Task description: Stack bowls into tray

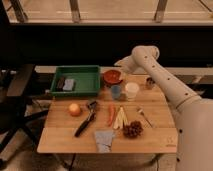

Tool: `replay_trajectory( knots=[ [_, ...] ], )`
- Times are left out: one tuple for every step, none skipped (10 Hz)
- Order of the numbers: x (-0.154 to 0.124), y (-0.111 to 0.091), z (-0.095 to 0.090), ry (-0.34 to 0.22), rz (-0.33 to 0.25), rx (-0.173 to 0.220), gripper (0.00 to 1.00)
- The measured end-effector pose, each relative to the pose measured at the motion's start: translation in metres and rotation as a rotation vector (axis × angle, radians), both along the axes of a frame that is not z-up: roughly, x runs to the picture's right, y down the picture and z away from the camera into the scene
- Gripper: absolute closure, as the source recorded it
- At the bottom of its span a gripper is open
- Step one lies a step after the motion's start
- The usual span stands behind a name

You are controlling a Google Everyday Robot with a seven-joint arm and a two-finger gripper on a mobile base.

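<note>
The red-orange bowl (pixel 112 77) sits on the wooden table just right of the green tray (pixel 76 81), at the table's back edge. The tray holds a dark item and a grey-blue item at its left end. A small blue cup (pixel 116 91) and a white cup (pixel 132 90) stand in front of the bowl. My gripper (pixel 119 64) is at the end of the white arm, just above and behind the bowl.
An orange fruit (pixel 74 109), a black-handled tool (pixel 86 120), a red chilli (pixel 111 114), pale sticks (pixel 120 118), a pine cone (pixel 133 130), a grey cloth (pixel 104 139), a fork (pixel 144 118) and a small metal cup (pixel 149 82) lie on the table. A dark chair (pixel 15 95) stands at left.
</note>
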State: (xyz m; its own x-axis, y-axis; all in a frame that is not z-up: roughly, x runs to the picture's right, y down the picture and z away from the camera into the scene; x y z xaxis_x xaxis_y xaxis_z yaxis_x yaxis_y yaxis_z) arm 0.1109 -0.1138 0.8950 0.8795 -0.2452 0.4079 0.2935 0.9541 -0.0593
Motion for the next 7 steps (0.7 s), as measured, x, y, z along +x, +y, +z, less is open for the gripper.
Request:
replay_trajectory(
  knots=[
    [0.0002,-0.0007,0.0059,0.006,-0.047,-0.001,0.35],
    [-0.0022,0.0005,0.009,0.012,-0.083,-0.009,0.35],
    [-0.0012,0.0008,0.0092,0.014,-0.084,-0.01,0.35],
    [0.0007,0.0009,0.0091,0.016,-0.082,-0.01,0.35],
    [0.0012,0.0009,0.0089,0.016,-0.082,-0.01,0.35],
    [-0.0004,0.0013,0.0092,0.016,-0.086,-0.01,0.35],
    [-0.0007,0.0018,0.0096,0.02,-0.093,-0.009,0.35]
  ],
)
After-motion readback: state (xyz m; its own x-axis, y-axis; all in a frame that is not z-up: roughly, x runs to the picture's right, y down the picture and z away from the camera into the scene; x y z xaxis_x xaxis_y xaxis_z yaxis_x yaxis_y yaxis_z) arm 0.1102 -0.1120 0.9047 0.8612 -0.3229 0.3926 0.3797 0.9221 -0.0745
